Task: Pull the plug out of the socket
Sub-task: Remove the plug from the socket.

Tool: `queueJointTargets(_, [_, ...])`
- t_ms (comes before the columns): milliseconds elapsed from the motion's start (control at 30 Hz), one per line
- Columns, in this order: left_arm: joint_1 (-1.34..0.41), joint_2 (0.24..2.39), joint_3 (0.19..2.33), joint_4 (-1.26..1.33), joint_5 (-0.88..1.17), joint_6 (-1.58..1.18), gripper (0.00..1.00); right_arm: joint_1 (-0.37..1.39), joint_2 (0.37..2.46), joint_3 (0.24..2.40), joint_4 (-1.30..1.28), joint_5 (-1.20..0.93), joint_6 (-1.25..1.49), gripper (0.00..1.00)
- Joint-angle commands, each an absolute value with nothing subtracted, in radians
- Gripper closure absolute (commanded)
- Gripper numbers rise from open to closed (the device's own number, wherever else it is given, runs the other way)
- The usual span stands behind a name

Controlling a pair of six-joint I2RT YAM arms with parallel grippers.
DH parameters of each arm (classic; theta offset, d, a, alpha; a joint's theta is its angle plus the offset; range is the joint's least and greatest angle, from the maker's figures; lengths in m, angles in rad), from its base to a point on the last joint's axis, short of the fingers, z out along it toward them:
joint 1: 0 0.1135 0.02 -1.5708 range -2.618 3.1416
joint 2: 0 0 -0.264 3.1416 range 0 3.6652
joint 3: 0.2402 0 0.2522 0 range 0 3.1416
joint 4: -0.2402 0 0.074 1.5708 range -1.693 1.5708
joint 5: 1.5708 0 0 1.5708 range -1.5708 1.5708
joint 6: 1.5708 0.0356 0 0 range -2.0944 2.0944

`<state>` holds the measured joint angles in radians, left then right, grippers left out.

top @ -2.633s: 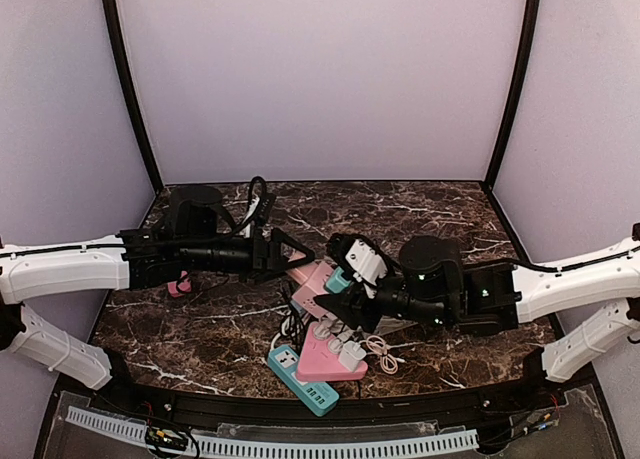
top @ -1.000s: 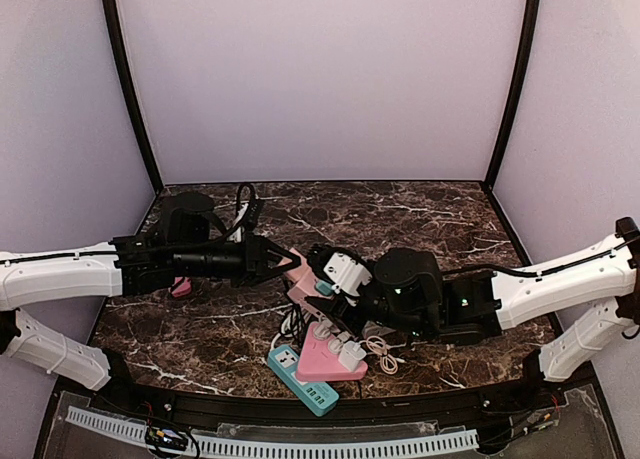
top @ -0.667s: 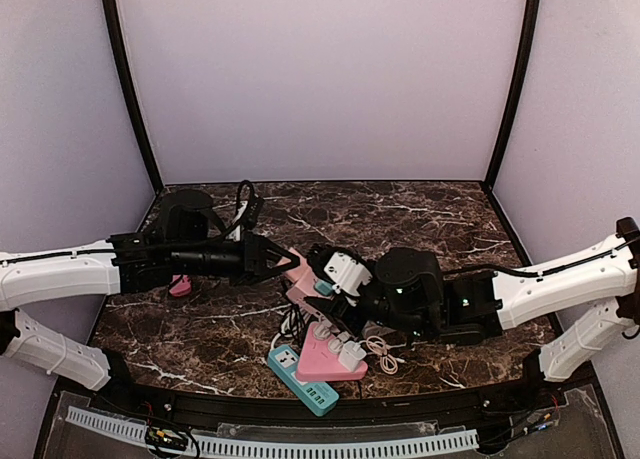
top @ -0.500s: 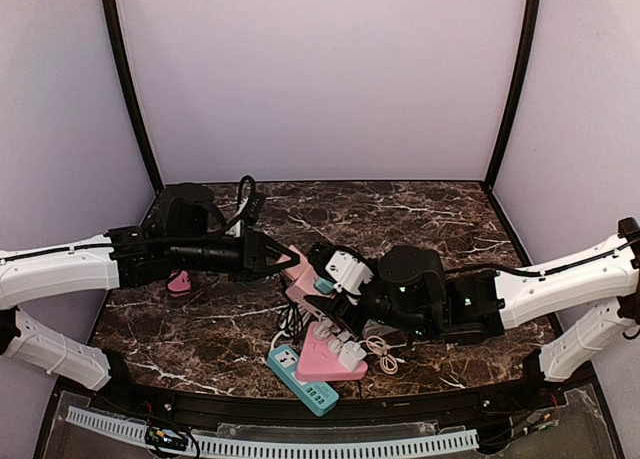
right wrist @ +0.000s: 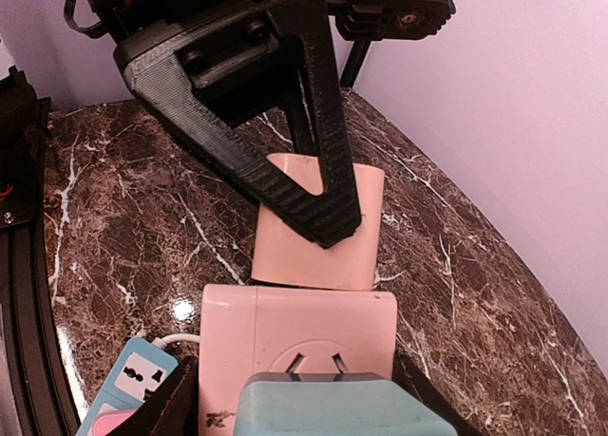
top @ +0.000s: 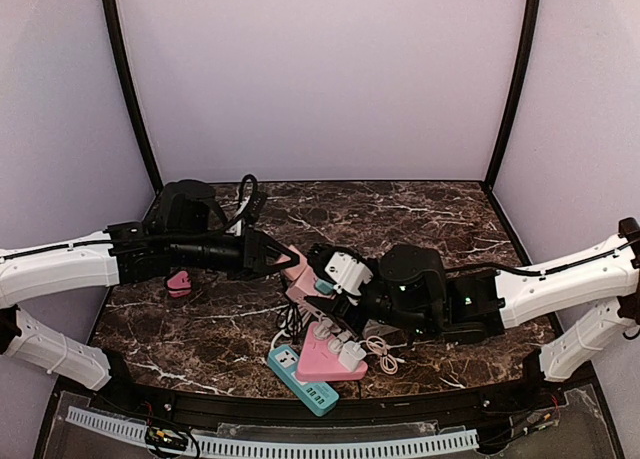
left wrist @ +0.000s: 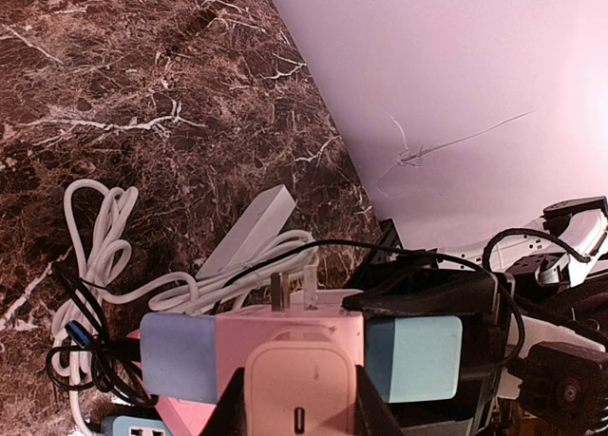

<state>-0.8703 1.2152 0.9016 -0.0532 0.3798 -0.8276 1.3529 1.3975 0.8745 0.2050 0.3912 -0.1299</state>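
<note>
Overhead, both holds are obscured above the desk (top: 440, 204).
Right wrist view shows left gripper (top: 287, 259) clamped on the plug (right wrist: 313, 262), right gripper (right wrist: 290, 407) clasping the socket (right wrist: 299, 327).

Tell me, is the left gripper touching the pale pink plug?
Touching. The right wrist view shows a finger of the left gripper lying flat on the pale pink plug; the left wrist view shows it wedged between both fingers.

2 white-shelled arms (top: 60, 267), black wrists (top: 430, 294), ribbed black fingers (right wrist: 223, 142), looping black cables (top: 248, 194)
</note>
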Motion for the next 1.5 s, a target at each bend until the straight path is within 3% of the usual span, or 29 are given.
queueJointTargets(0, [-0.875, 1.179, 0.867, -0.008, 0.367, -0.839, 0.99, 1.358, 1.412, 0.891, 0.322, 0.390, -0.092, 1.00])
queueJointTargets(267, [-0.861, 1.128, 0.796, 0.073, 0.328, -0.891, 0.99, 1.358, 1.429, 0.899, 0.322, 0.442, -0.001, 1.00])
queueJointTargets(900, [-0.831, 1.142, 0.763, 0.150, 0.426, -0.916, 0.99, 1.364, 1.358, 0.812, 0.432, 0.330, -0.070, 1.00])
queueJointTargets(1467, [-0.813, 1.150, 0.736, 0.206, 0.461, -0.948, 0.99, 1.364, 1.354, 0.799, 0.467, 0.370, -0.072, 1.00])
